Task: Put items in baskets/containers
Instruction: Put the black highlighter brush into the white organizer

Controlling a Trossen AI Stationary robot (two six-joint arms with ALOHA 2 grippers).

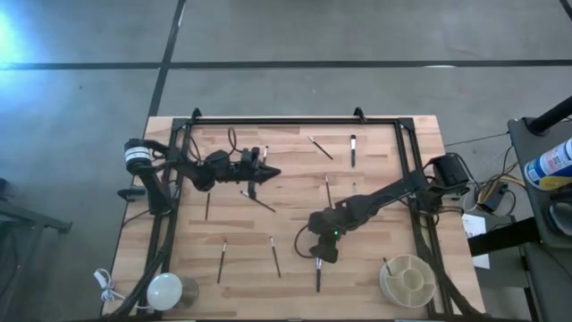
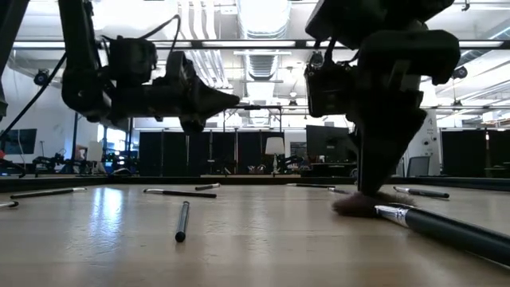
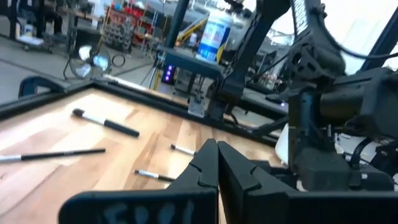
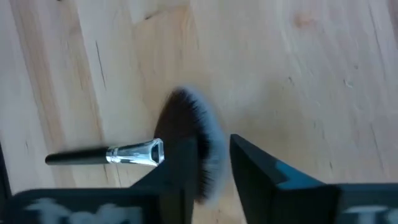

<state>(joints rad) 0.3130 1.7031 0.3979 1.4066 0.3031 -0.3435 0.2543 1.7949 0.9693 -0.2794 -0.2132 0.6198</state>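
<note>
Right gripper: fingers parted astride fan brush head, near table front edge. Left gripper: closed, empty, raised.

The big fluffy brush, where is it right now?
In the high view the fluffy brush lies near the table's front edge, right of centre, its head under the right claw, with the cream tub further right.
</note>
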